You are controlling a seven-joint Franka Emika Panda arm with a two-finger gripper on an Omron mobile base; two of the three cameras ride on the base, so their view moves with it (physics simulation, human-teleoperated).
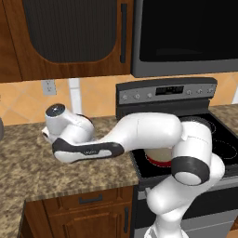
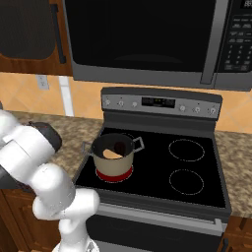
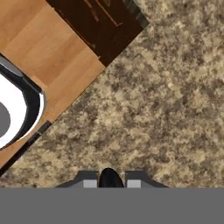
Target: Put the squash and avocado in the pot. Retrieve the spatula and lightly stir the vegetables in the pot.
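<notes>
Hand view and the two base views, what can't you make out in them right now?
- Hand view: a dark rounded thing sits at the gripper, cut off at the bottom; what it is stays unclear.
- Left base view: the arm covers most of the pot.
- Right base view: the pot's dark inside shows a pale piece; anything else is too small.

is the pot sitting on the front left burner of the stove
Yes. In the right base view the pot stands on the glowing red front left burner of the black stove.
</notes>
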